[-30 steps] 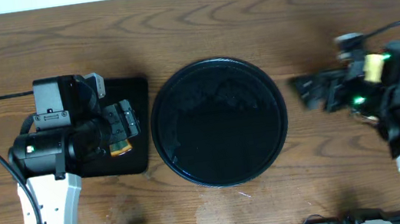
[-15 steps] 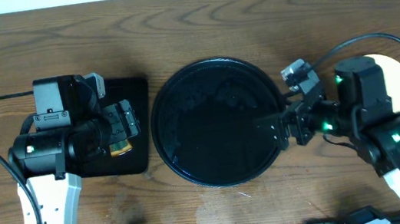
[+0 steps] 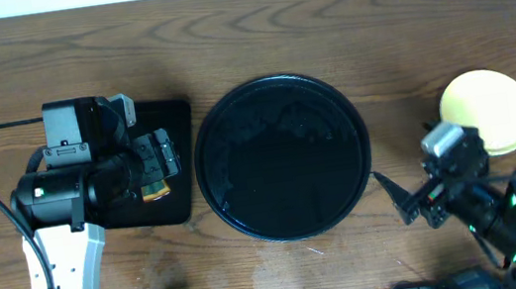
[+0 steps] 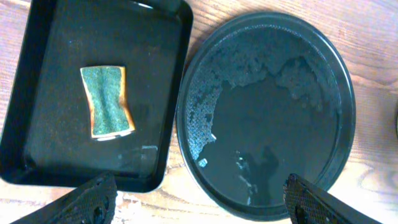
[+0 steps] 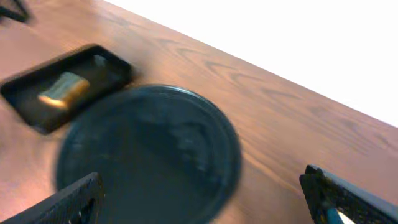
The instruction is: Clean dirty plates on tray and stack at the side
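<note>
At the middle of the desk [image 3: 321, 16], tray [image 3: 285, 156] wet with a patchy, bubbly film across its floor; off to its right on bare wood, yellow plate [image 3: 489, 111], well apart from the rim. Over the gap between tray and rectangular tray [image 4: 43, 93], left gripper [image 4: 199, 186] with fingers spread wide and holding nothing, sponge [image 4: 107, 101] lying flat in that rectangular tray. High near the tray's right edge and pointing toward it, right gripper [image 3: 393, 197], fingers likewise wide apart and empty.
</note>
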`<state>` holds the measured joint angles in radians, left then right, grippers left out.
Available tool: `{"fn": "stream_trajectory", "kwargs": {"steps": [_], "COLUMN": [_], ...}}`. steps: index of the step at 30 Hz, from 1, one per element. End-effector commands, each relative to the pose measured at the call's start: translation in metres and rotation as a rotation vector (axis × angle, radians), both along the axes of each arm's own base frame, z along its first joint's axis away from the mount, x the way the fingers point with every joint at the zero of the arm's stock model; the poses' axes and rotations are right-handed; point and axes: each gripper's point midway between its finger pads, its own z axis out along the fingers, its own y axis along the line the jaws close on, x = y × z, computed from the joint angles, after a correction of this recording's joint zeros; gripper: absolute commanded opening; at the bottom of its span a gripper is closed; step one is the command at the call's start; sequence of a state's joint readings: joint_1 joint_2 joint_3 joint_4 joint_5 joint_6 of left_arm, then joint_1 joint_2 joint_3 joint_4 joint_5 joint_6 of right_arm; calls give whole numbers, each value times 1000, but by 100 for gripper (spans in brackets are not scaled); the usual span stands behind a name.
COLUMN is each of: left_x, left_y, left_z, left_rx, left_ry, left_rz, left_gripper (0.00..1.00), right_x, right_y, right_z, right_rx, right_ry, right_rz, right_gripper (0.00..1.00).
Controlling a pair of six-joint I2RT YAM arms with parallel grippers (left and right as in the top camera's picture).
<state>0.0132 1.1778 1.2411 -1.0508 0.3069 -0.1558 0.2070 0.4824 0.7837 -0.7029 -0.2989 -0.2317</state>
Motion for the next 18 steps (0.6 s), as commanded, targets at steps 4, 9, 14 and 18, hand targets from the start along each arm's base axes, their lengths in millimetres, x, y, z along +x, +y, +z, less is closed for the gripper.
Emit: {"fn": "stream_trajectory", "kwargs": {"steps": [4,9,14,18], "left_x": [1,1,1,1], "left_y": [3,3,3,3], "left_z": [3,3,3,3], "left_rx": [16,17,17,17], "left_ry": [-10,-10,-10,-10], "left_rz": [1,1,1,1], "left_gripper": [86,87,87,87], "right_x": [-9,-3,13,27], "right_y": [-37,-50,-49,-48], "right_z": [-44,-73,-96,-103], "right_rx": [-47,-52,-28,-4], "right_ry": [-60,-141,-211,-289], "right_rz": [-170,-248,-255,-258], "right_gripper": [99,99,99,99]}}
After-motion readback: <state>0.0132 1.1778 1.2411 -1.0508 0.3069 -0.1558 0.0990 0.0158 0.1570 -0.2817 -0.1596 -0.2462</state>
